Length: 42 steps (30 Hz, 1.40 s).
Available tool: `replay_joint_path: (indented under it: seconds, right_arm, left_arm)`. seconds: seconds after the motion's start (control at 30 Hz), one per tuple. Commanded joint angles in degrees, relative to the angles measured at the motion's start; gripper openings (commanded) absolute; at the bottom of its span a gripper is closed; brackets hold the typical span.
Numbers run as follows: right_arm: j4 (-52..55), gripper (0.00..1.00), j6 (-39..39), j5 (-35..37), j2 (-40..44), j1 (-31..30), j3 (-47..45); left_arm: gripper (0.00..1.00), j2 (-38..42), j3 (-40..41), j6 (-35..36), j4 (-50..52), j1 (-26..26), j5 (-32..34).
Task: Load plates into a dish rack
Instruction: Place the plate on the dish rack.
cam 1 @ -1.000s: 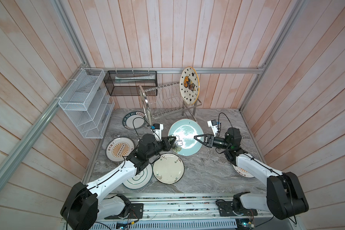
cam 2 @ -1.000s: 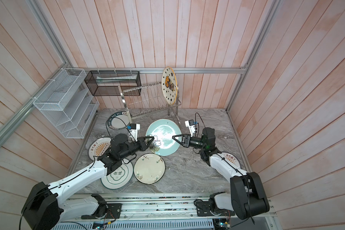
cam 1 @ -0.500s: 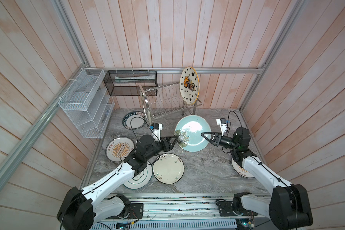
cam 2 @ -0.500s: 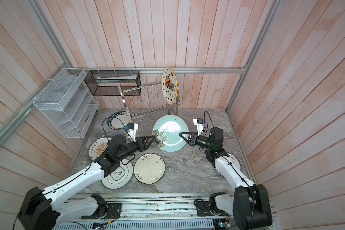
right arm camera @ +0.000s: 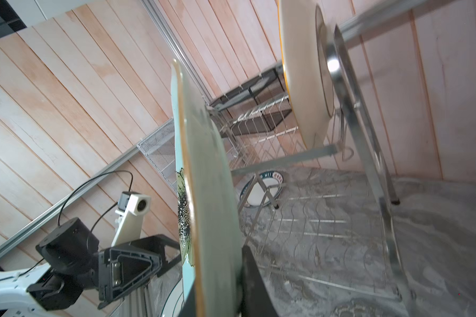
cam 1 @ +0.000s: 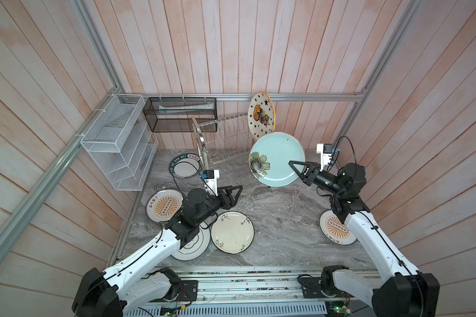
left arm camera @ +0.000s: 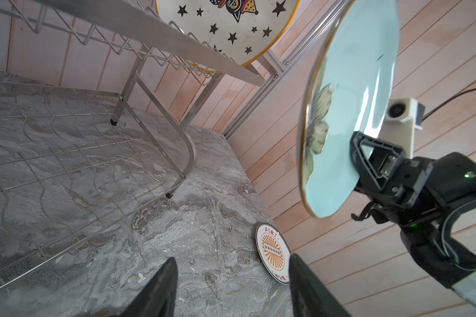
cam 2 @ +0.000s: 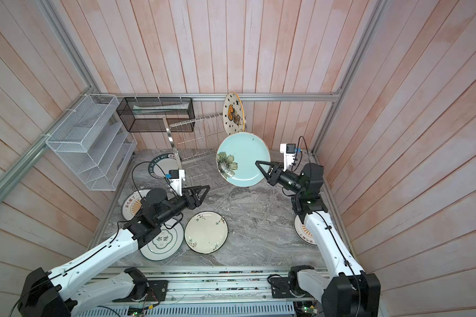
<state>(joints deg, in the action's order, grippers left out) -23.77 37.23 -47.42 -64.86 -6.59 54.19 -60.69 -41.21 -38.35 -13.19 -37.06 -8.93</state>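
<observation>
My right gripper [cam 1: 292,165] clamps the pale blue plate [cam 1: 278,153], tilted on edge beside the dish rack [cam 1: 226,142]. My left gripper [cam 1: 237,194] gapes, empty. The ringed plate [cam 2: 157,169] reads "WEI".

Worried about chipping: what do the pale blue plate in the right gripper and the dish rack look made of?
The pale blue plate looks like glazed ceramic with a glossy finish: bright reflections on its face, a painted flower, a thin brownish rim. The dish rack looks like polished steel: wire and flat rails with mirror-like glints, though the exact metal is unclear.
</observation>
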Motion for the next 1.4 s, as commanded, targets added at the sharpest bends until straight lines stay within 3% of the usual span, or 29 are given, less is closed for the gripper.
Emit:
replay_joint_path:
  seconds: [0.0, 0.13, 0.37, 0.73, 1.07, 1.37]
  right_arm:
    - [-7.18, 0.00, -0.68, 8.70, -1.39, -0.65, 6.90]
    - [-6.74, 0.00, -4.42, 14.44, -6.31, -3.22, 14.32]
    - [-7.04, 0.00, -6.61, 18.51, -17.22, -5.97, 28.10]
    - [3.20, 0.00, -16.54, 31.70, -32.21, -12.41, 49.79]
    - [11.28, 0.00, -27.37, 50.17, -39.62, -20.74, 62.05]
    - [16.76, 0.00, -32.67, 58.54, -45.11, -24.49, 69.57]
  left_arm:
    - [0.66, 1.35, 1.34, 1.34, -1.31, -0.45, 1.35]
    - [0.66, 2.22, 1.91, 1.35, -1.22, -1.50, 2.42]
    - [0.68, 3.71, 1.66, 1.85, 0.76, -2.47, 3.95]
    - [0.69, 6.85, 1.70, 2.92, 3.79, -2.93, 6.90]
    - [0.69, 6.60, 1.15, 3.98, 4.25, -2.92, 7.87]
    - [0.69, 6.53, 1.22, 3.98, 5.06, -2.93, 8.20]
